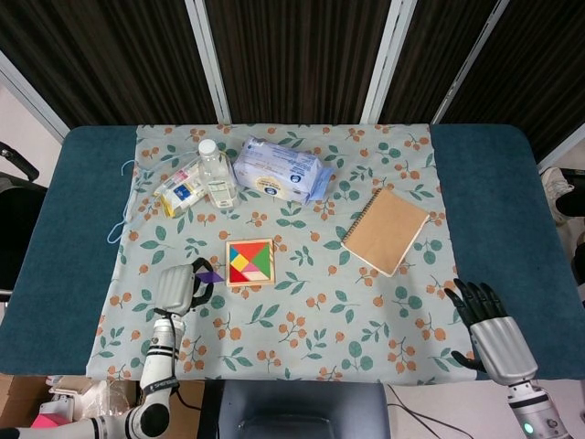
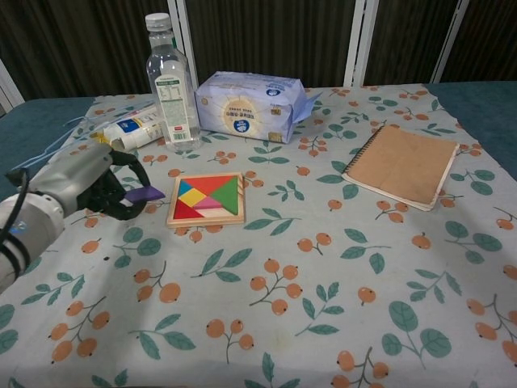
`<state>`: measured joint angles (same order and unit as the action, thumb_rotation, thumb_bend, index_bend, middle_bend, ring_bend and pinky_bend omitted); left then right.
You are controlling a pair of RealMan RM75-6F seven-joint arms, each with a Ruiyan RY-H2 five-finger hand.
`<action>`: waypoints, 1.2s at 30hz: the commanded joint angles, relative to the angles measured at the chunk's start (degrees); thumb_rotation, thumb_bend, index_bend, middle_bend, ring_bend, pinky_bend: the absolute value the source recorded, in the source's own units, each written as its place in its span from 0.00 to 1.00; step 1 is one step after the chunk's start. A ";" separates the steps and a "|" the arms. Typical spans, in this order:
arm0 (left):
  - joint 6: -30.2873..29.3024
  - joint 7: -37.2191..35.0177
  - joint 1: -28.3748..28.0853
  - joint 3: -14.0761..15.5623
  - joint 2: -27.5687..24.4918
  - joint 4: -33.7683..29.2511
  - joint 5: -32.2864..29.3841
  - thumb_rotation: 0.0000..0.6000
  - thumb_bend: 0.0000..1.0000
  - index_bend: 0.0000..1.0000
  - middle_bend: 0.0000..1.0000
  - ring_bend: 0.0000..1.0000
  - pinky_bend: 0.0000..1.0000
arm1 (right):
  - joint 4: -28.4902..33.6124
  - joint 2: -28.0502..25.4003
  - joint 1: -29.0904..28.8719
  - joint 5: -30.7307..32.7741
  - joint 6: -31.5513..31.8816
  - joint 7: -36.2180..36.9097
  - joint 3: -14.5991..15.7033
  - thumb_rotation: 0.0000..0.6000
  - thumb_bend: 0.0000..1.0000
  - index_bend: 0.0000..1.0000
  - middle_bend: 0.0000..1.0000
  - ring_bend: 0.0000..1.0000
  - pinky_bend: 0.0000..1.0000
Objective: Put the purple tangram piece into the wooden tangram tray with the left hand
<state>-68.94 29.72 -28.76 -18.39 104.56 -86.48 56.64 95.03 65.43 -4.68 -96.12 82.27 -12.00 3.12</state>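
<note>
My left hand (image 1: 179, 287) (image 2: 90, 183) pinches the purple tangram piece (image 1: 210, 275) (image 2: 144, 194) and holds it above the cloth, just left of the wooden tangram tray (image 1: 250, 262) (image 2: 207, 199). The tray holds several coloured pieces and lies flat near the middle of the table. My right hand (image 1: 494, 331) hovers at the table's near right edge with its fingers apart and nothing in it. It shows only in the head view.
Behind the tray stand a clear water bottle (image 2: 170, 81), a tissue pack (image 2: 250, 106) and a small yellow-and-white package (image 2: 133, 132). A brown spiral notebook (image 2: 402, 165) lies to the right. A flowered cloth (image 2: 323, 267) covers the blue table (image 1: 512, 201).
</note>
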 commanded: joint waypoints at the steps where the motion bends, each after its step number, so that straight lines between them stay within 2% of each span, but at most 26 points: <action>1: 0.20 3.72 -3.50 -2.04 3.91 1.27 -3.55 1.00 0.39 0.60 1.00 1.00 1.00 | 0.02 -0.28 -0.04 -0.01 0.03 0.56 0.01 1.00 0.16 0.00 0.00 0.00 0.00; 6: -0.29 6.66 -6.71 -2.58 8.39 4.75 -5.92 1.00 0.39 0.60 1.00 1.00 1.00 | 0.05 -1.11 -0.14 -0.26 0.28 2.33 0.07 1.00 0.16 0.00 0.00 0.00 0.00; 14: -0.86 7.57 -10.60 -4.05 13.79 10.10 -6.93 1.00 0.39 0.59 1.00 1.00 1.00 | -0.23 -1.99 -0.34 -0.95 0.22 4.29 0.49 1.00 0.16 0.00 0.00 0.00 0.00; 27: -1.32 7.90 -13.08 -4.68 16.89 15.14 -7.31 1.00 0.39 0.56 1.00 1.00 1.00 | -0.37 -2.92 -0.16 -1.28 0.89 6.29 0.66 1.00 0.16 0.00 0.00 0.00 0.00; 31: -0.89 7.67 -13.22 -4.44 16.90 15.55 -7.39 1.00 0.39 0.51 1.00 1.00 1.00 | -0.36 -3.07 -0.11 -1.25 0.99 6.54 0.64 1.00 0.16 0.00 0.00 0.00 0.00; 36: -0.66 7.07 -13.23 -4.07 16.82 15.45 -7.12 1.00 0.40 0.39 1.00 1.00 1.00 | -0.31 -3.10 -0.05 -1.07 1.08 6.64 0.54 1.00 0.16 0.00 0.00 0.00 0.00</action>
<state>-69.61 36.80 -41.98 -22.48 121.39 -71.02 49.51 94.72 62.33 -4.73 -97.20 83.35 -5.36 3.66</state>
